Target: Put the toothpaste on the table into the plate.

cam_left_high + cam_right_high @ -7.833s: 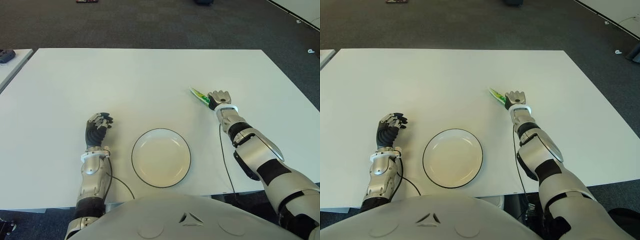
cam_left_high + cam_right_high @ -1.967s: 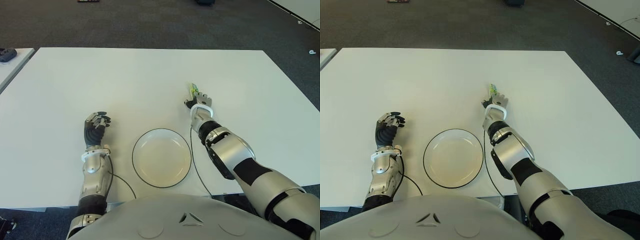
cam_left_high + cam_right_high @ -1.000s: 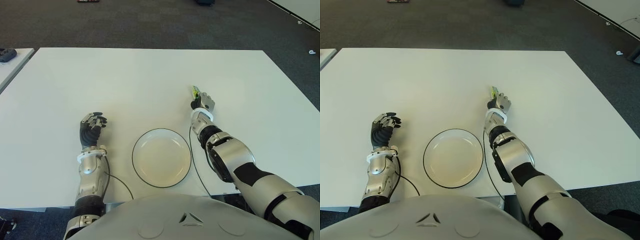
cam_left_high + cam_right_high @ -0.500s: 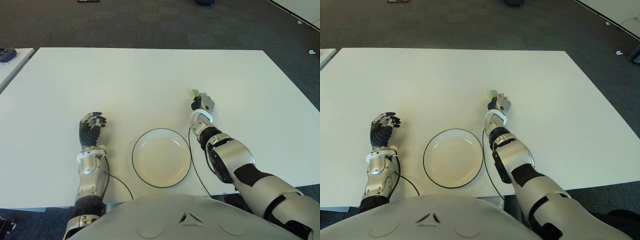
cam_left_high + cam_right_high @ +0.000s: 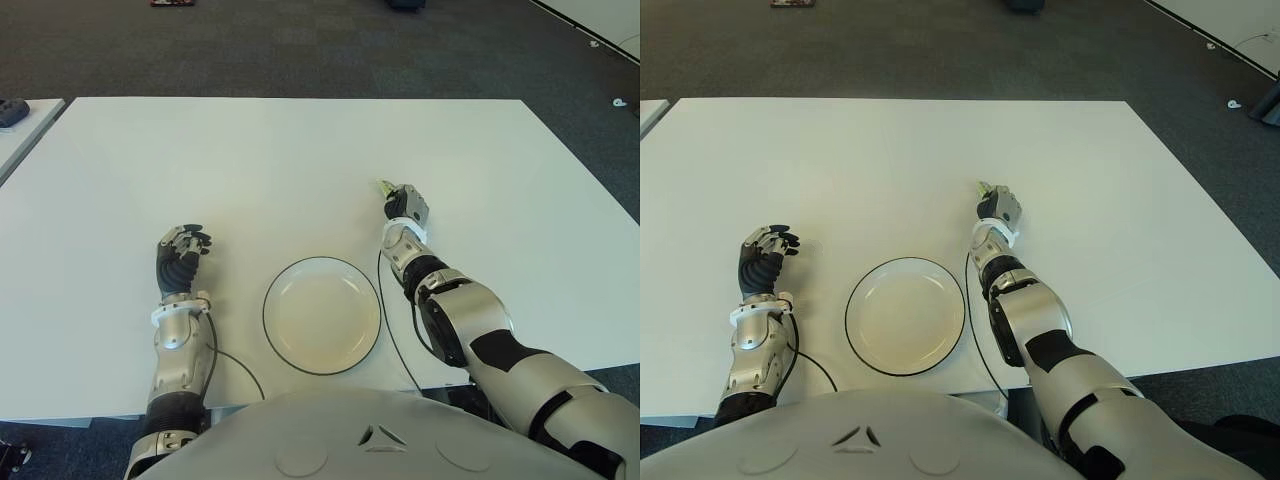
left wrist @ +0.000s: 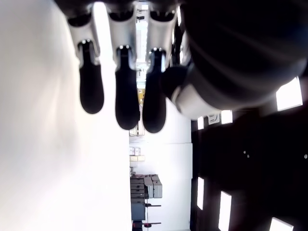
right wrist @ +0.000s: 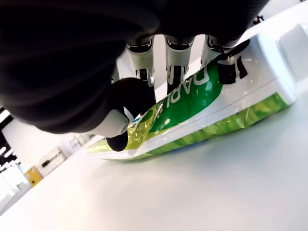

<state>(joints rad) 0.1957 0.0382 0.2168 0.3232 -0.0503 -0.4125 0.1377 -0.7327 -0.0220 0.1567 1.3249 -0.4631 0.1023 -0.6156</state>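
Note:
The toothpaste (image 7: 211, 96) is a green and white tube, held low over the white table (image 5: 250, 170). My right hand (image 5: 405, 207) is shut on it, with fingers (image 7: 176, 57) curled over the top and the thumb under its flat end. In the eye views only the tube's end (image 5: 384, 187) sticks out past the hand. The white plate (image 5: 322, 316) with a dark rim lies empty, nearer to me and to the left of that hand. My left hand (image 5: 180, 255) shows to the left of the plate, fingers relaxed and holding nothing.
A thin black cable (image 5: 386, 315) runs along my right forearm close to the plate's right rim. Another cable (image 5: 236, 362) trails from my left wrist. A second table with a dark object (image 5: 12, 110) stands at the far left. Dark carpet lies beyond the table.
My right hand moved left and took hold of the toothpaste. Over the last second the tube's end has tipped lower and leftward. My left hand drifted slightly left.

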